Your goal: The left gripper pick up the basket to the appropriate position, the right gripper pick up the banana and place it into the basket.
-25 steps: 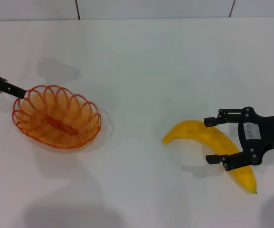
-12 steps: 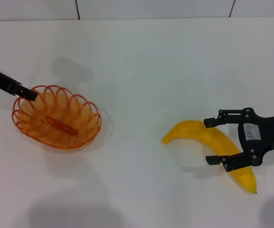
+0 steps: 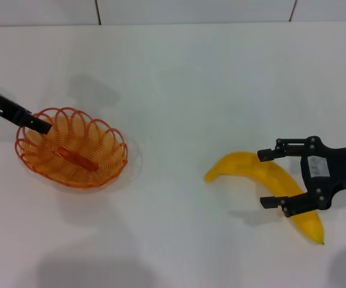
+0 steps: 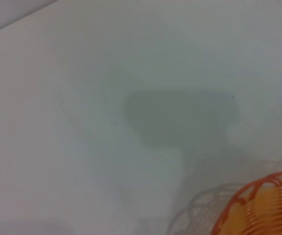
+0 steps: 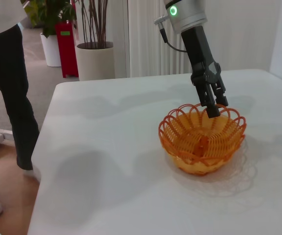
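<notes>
A: Right gripper (image 3: pixel 271 178) first. Fingers spread, one either side of the banana (image 3: pixel 267 187), upper finger (image 3: pixel 274 150) at its back edge, lower one (image 3: pixel 273 201) at its near edge. No squeeze visible.

B: Banana position?

A: Flat on the desk (image 3: pixel 190 90), right of centre, dark tip toward the near right corner. Open desk all around it, and a wide bare stretch between it and the basket (image 3: pixel 71 147).

B: Left side?

A: Left gripper (image 3: pixel 39 126) is at the basket's far-left rim, tip poking over the rim into the bowl. In the right wrist view its fingers (image 5: pixel 214 105) look close together at the rim (image 5: pixel 199 108), but they are open, not pinching the wire. Basket sits on the left half of the desk, well clear of the far edge.

B: Change from a second ago?

A: Left gripper tip has slid further over the rim, inward. Basket not moved. Right gripper and banana unchanged.

B: Materials?

A: Basket is orange looped wire, scalloped rim, shallow oval. Banana smooth, curved, bright yellow. Desk plain white, matte. Grippers black with screws, white label on the right one.
</notes>
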Controlling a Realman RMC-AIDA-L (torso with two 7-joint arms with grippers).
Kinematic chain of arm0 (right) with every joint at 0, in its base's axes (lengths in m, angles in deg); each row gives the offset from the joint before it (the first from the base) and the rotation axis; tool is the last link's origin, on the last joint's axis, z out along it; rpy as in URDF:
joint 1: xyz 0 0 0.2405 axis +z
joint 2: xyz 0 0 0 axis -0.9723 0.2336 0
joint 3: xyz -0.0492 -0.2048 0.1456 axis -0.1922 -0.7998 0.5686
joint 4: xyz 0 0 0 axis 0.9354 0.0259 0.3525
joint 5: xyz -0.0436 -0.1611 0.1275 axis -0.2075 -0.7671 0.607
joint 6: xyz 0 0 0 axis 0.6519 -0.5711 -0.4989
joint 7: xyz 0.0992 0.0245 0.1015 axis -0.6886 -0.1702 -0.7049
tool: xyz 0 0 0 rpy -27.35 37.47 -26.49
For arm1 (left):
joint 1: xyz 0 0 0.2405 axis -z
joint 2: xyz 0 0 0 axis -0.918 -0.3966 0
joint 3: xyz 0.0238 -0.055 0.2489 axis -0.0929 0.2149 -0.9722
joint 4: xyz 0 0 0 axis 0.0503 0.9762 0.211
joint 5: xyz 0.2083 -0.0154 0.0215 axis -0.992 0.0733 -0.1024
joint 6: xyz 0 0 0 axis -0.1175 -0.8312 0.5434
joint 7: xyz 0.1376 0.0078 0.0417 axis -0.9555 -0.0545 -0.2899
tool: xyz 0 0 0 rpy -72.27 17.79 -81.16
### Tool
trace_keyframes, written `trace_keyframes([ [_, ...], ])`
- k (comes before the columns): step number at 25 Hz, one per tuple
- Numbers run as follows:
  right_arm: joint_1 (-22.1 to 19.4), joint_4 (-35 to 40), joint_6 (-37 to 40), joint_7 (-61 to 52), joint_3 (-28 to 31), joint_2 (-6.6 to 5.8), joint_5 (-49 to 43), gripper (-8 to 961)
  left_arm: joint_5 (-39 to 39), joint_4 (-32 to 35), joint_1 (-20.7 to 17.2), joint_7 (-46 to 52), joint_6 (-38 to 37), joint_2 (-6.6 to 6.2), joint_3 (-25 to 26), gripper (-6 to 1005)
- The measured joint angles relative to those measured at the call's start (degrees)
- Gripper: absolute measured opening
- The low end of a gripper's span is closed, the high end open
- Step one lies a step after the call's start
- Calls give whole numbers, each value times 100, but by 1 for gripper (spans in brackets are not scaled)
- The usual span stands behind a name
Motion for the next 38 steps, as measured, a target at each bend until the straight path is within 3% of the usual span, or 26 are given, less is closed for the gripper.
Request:
trace_keyframes([
  [11,8,0,0,0,0,0,0,882,0,1,-19,24,14,7,-86,701],
  [17,9,0,0,0,0,0,0,881,0,-4,-21,95,18,10,-178,490],
  [22,10,-31,0,0,0,-2,0,881,0,-101,6,126,18,5,-178,248],
  [28,14,-70,0,0,0,-25,0,881,1,-124,19,135,13,9,-178,69],
  [38,9,-71,0,1,0,-27,0,882,9,-130,22,147,-14,12,-167,67],
])
